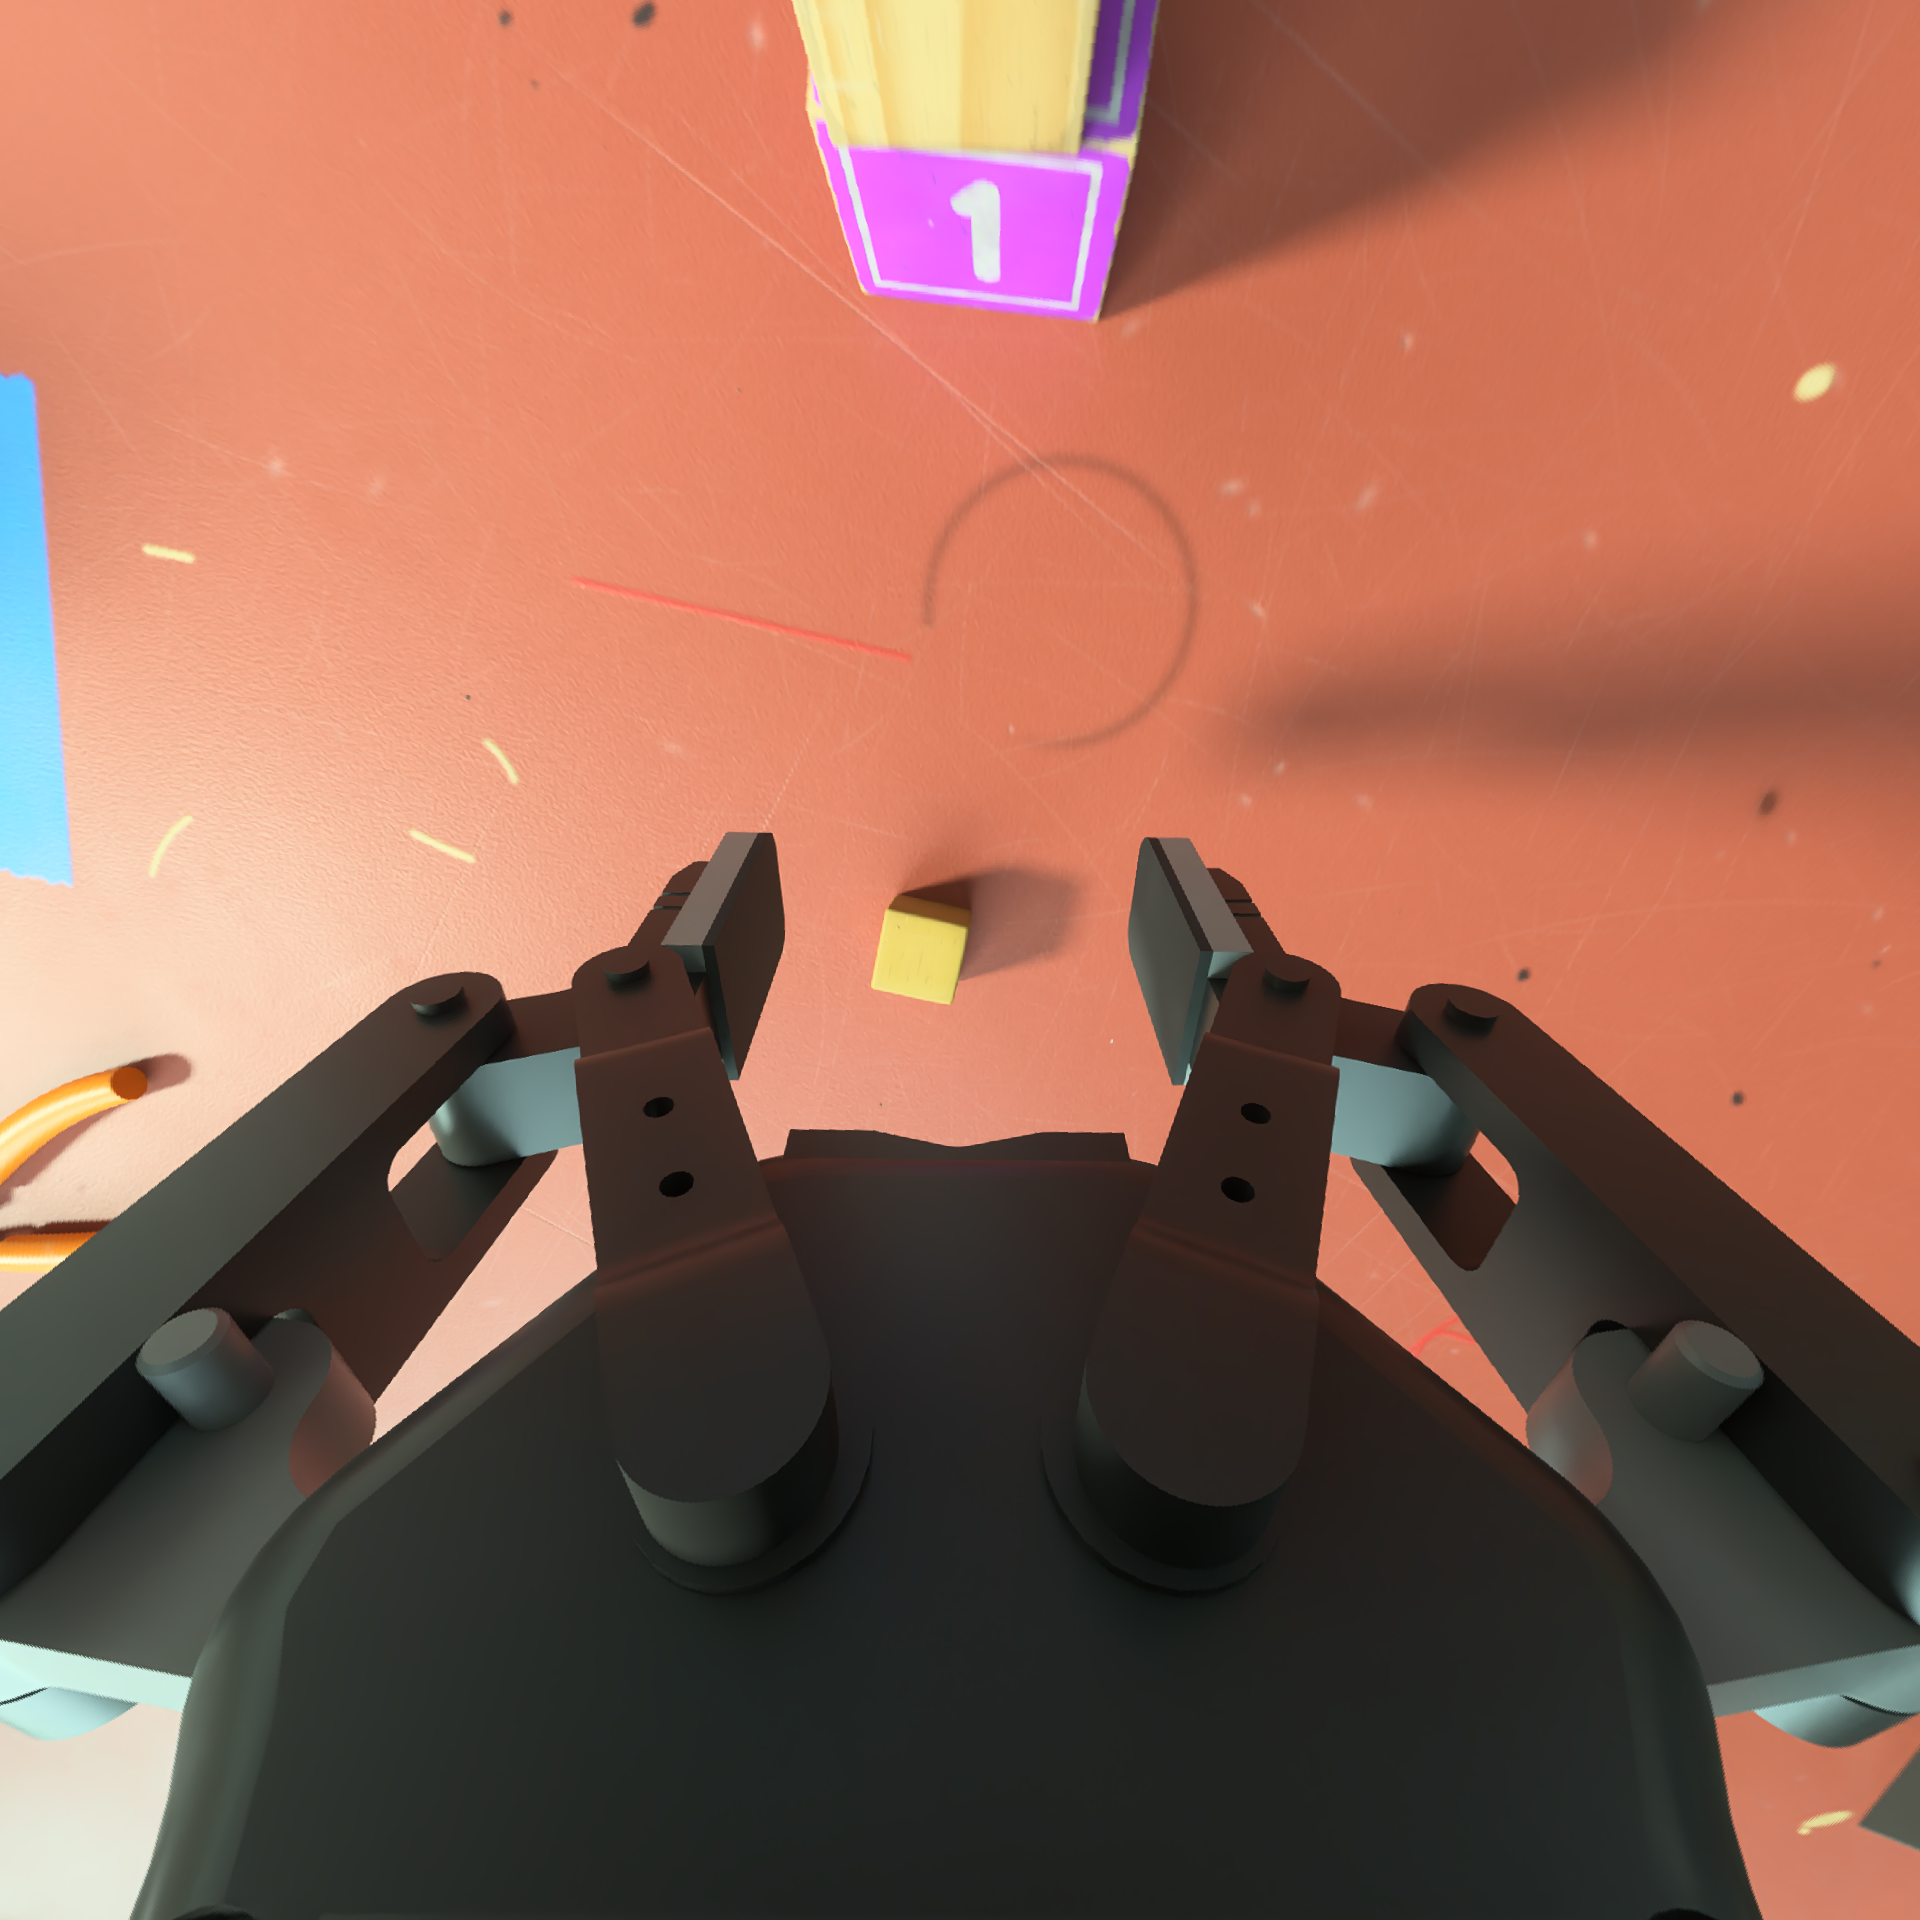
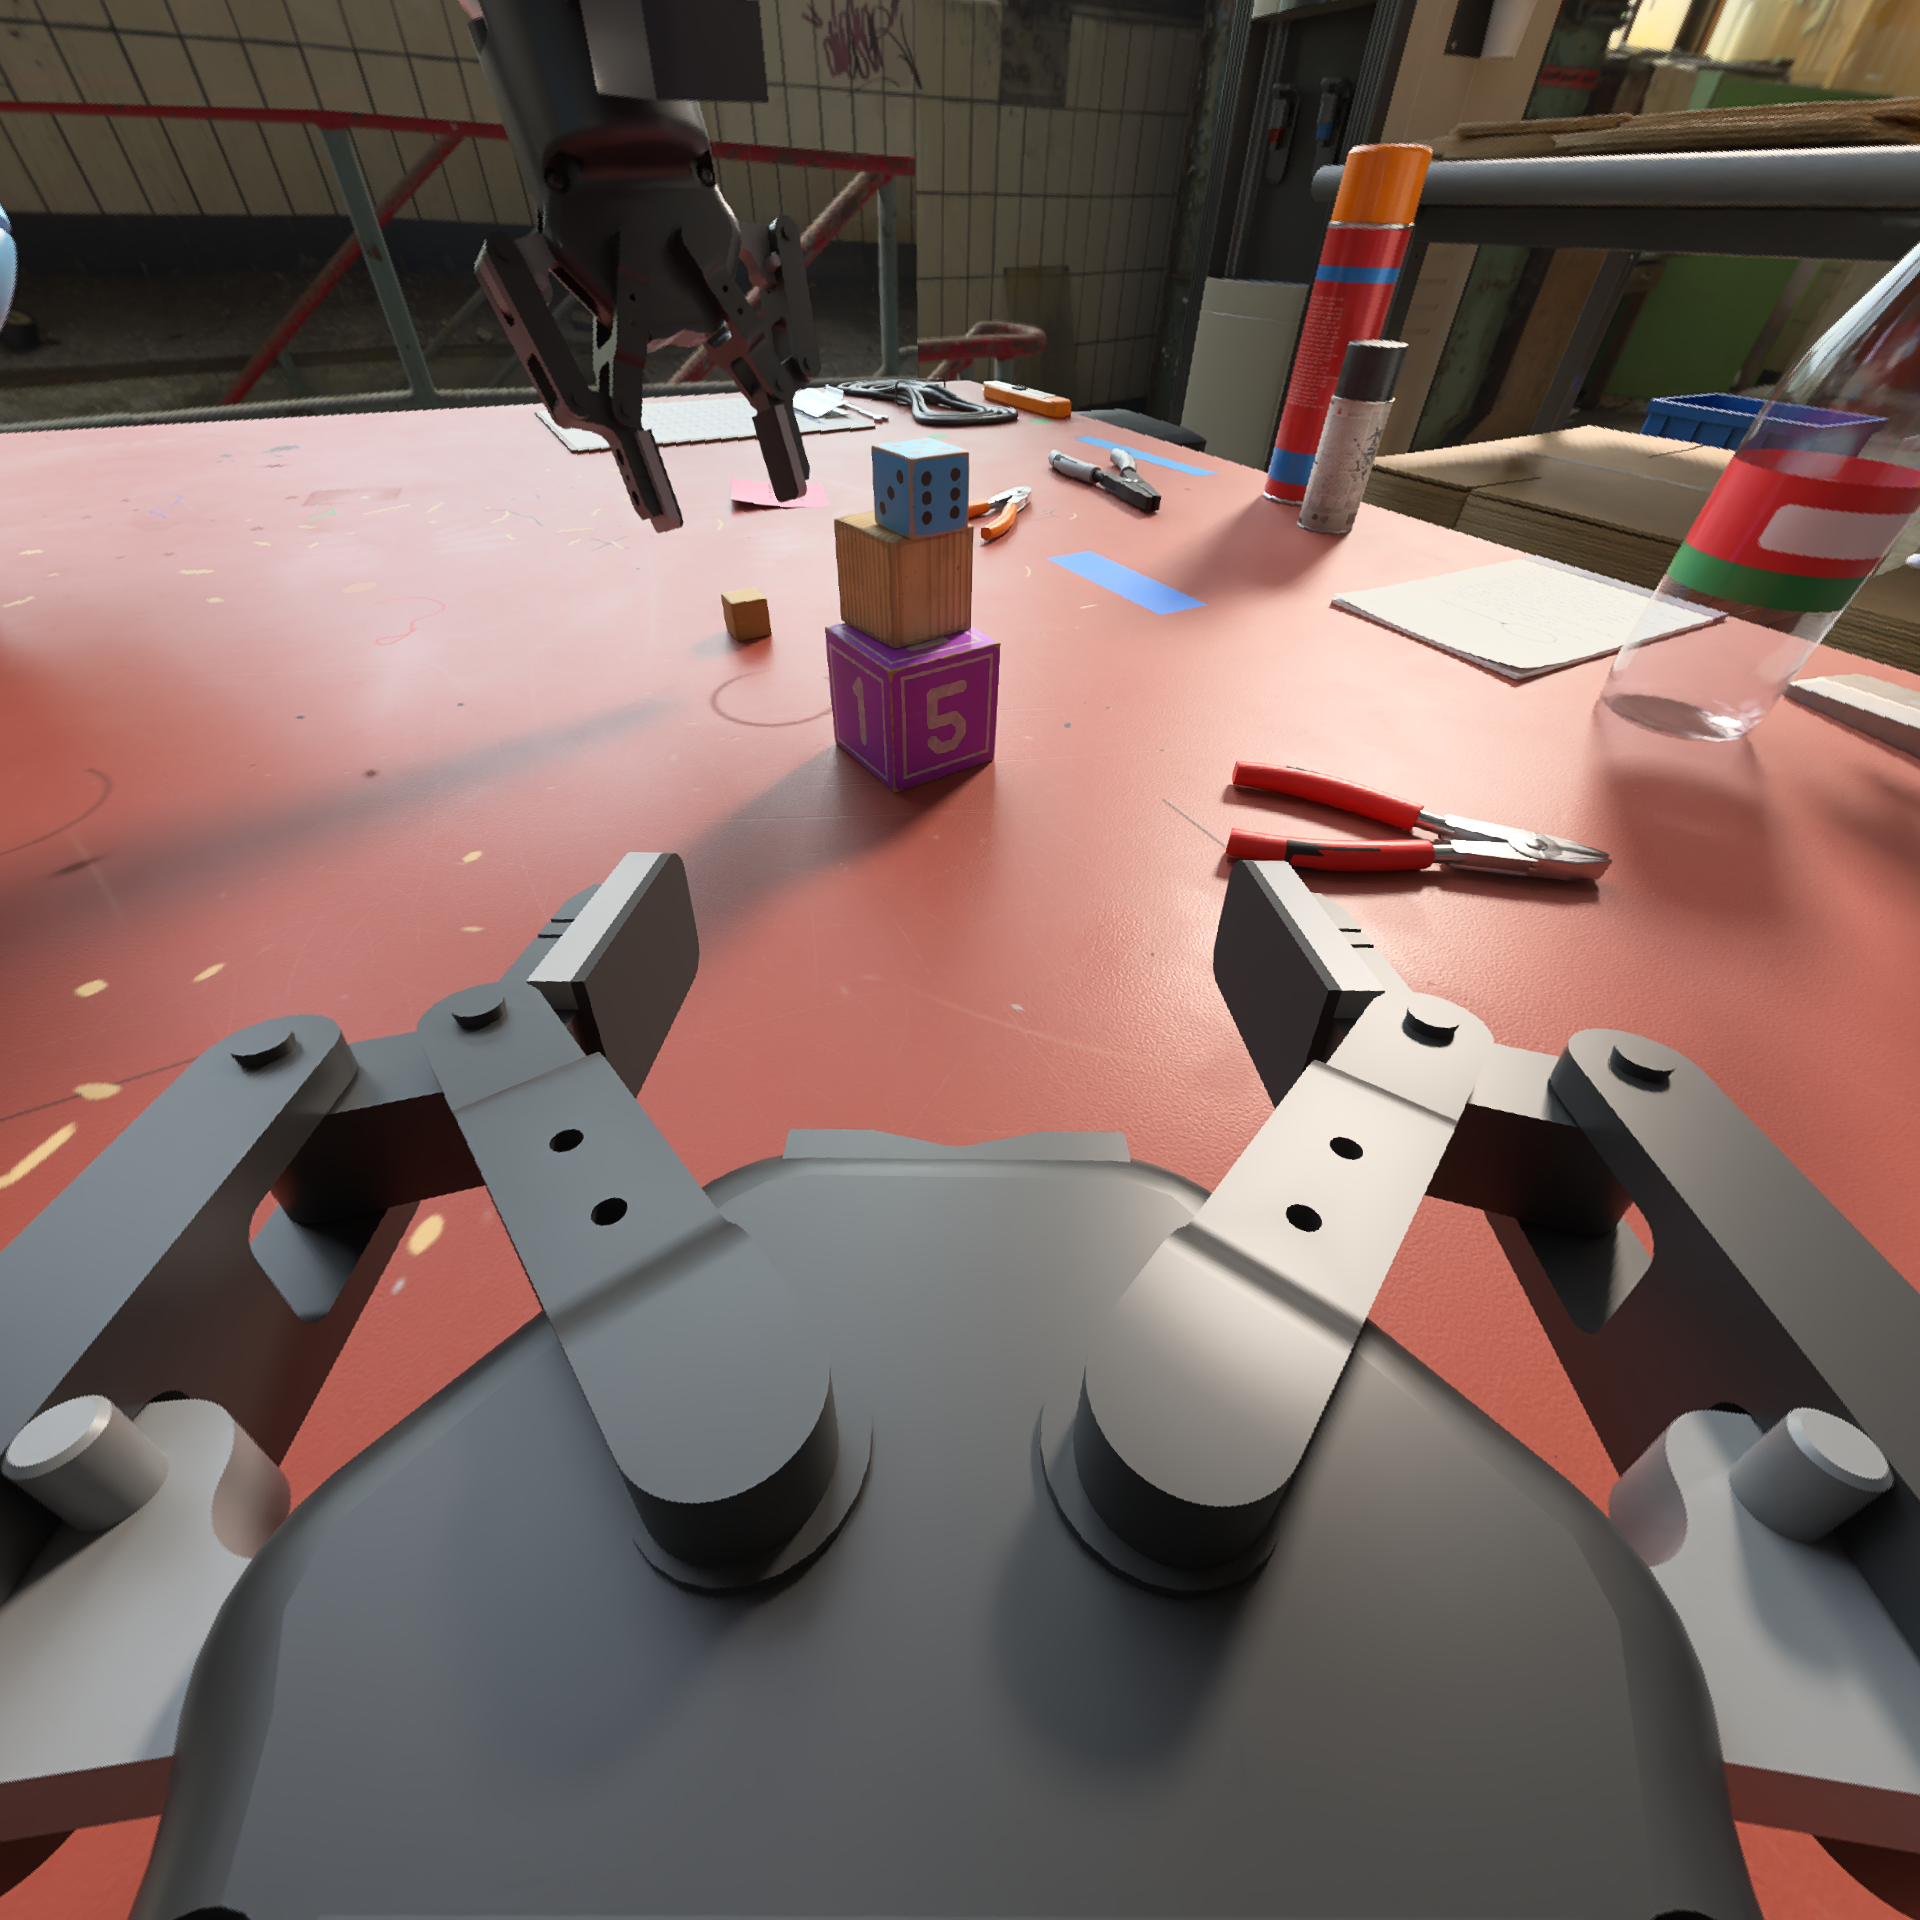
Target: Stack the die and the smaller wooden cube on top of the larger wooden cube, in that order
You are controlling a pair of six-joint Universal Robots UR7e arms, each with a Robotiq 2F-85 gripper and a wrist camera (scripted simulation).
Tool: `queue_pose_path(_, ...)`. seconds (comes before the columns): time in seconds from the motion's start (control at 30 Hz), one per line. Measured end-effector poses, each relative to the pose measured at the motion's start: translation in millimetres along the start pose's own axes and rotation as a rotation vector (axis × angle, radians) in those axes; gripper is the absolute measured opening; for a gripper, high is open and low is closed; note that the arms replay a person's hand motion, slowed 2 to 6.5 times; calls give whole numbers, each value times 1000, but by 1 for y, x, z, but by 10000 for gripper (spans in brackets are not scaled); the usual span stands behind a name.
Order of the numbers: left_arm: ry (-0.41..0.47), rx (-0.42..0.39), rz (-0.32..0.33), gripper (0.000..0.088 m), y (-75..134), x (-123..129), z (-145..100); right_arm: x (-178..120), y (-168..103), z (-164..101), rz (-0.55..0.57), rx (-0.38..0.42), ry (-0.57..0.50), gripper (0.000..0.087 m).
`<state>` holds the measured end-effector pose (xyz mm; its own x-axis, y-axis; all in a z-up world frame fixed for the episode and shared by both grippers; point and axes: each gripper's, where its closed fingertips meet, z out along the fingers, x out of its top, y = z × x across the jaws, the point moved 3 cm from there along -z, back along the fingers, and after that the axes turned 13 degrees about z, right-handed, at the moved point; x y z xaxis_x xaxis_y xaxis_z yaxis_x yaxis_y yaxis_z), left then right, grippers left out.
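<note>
In the right wrist view a blue die [image 2: 921,486] sits on the larger wooden cube [image 2: 904,582], which stands on a purple block [image 2: 914,707]. The smaller wooden cube [image 2: 746,613] lies on the red table to the left of this stack. My left gripper [image 2: 719,488] hangs open above the smaller cube, pointing down. In the left wrist view the smaller cube [image 1: 922,948] lies between and below the open left gripper [image 1: 956,868], apart from both fingers. The purple block [image 1: 977,223] and larger cube [image 1: 966,73] show at the top. My right gripper [image 2: 958,894] is open and empty, well short of the stack.
Red-handled pliers [image 2: 1403,831] lie right of the stack. A glass bottle [image 2: 1787,520], a paper sheet [image 2: 1517,613] and two spray cans [image 2: 1340,312] stand at the right. Orange pliers [image 2: 1003,509] and blue tape [image 2: 1127,582] lie behind. In the left wrist view the orange pliers' handles are at the left.
</note>
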<state>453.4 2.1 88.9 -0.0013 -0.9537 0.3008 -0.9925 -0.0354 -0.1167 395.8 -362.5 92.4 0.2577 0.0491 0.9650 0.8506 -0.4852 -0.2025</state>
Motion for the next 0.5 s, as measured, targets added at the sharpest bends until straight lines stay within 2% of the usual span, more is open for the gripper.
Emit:
queue_pose_path(0.13, -10, -5, 43, 592, 4, -11, 6, 0, 0, 0, 1, -1, 1, 854)
queue_pose_path(0.5, -26, 6, 89, 536, 2, -27, 15, 0, 0, 0, 2, -1, 2, 854)
